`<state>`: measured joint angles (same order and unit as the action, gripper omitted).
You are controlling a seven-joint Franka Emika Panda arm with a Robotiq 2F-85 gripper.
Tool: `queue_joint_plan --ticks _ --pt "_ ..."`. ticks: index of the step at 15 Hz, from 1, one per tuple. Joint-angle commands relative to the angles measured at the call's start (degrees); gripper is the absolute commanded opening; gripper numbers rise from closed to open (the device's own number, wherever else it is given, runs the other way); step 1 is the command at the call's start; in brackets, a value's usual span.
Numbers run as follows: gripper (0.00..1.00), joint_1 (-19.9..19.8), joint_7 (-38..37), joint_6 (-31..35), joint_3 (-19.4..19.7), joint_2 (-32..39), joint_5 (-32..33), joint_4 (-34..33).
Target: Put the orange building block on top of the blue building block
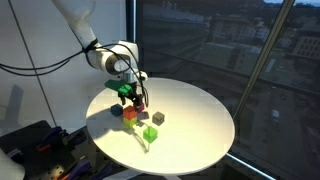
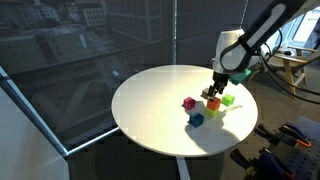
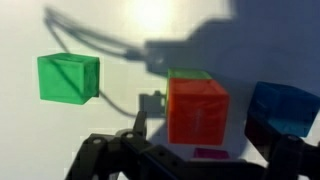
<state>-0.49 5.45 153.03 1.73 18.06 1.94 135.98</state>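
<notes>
The orange building block (image 3: 197, 110) sits on a yellow block, centred between my gripper's two fingers in the wrist view. It also shows under the gripper in both exterior views (image 2: 213, 103) (image 1: 130, 113). My gripper (image 3: 203, 135) (image 2: 217, 90) (image 1: 135, 96) is open and low over the block, with its fingers apart from the block's sides. The blue building block (image 3: 287, 108) (image 2: 196, 119) stands on the table close beside it, partly behind one finger in the wrist view.
A green cube (image 3: 68, 77) (image 2: 228, 100) stands on the other side of the orange block. A magenta cube (image 2: 187, 102) is nearby. The round table's edge (image 2: 150, 140) is close. Windows stand behind the table.
</notes>
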Motion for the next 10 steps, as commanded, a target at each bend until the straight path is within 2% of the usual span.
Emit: queue_joint_plan --ticks 1,10 --pt "1.0 -0.46 -0.34 1.73 0.04 1.11 0.84 -0.52" --pt "1.0 -0.64 -0.16 3.01 0.14 2.72 0.78 -0.53"
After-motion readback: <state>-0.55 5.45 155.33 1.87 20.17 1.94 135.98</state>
